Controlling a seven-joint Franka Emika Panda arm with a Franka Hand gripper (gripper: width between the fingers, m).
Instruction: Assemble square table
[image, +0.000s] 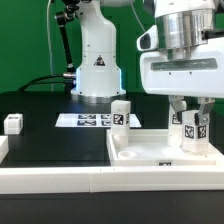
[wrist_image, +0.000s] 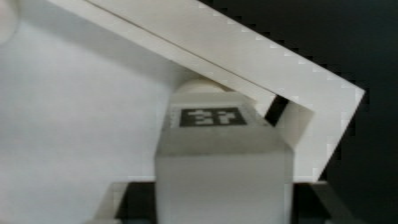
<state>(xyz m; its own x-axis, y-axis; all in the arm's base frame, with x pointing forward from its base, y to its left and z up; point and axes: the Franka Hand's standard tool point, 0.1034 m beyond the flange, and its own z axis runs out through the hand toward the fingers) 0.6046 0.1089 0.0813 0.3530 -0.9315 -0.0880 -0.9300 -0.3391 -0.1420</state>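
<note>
The square table top (image: 150, 152) is a white tray with a raised rim at the exterior view's right. My gripper (image: 189, 115) is shut on a white block leg (image: 189, 128) with a black-and-white tag, held upright over the top's near right corner. In the wrist view the leg (wrist_image: 222, 160) runs out from between my dark fingers (wrist_image: 143, 200), its tag facing the camera, its end close to the top's rim (wrist_image: 214, 50) at a corner. A second leg (image: 120, 113) stands upright at the top's far left corner. A third leg (image: 13, 123) lies on the table at the far left.
The marker board (image: 92, 119) lies flat behind the top, in front of the robot base (image: 98, 70). A long white rail (image: 50, 182) runs along the front edge, with another piece at the left edge (image: 3, 148). Black table surface lies between.
</note>
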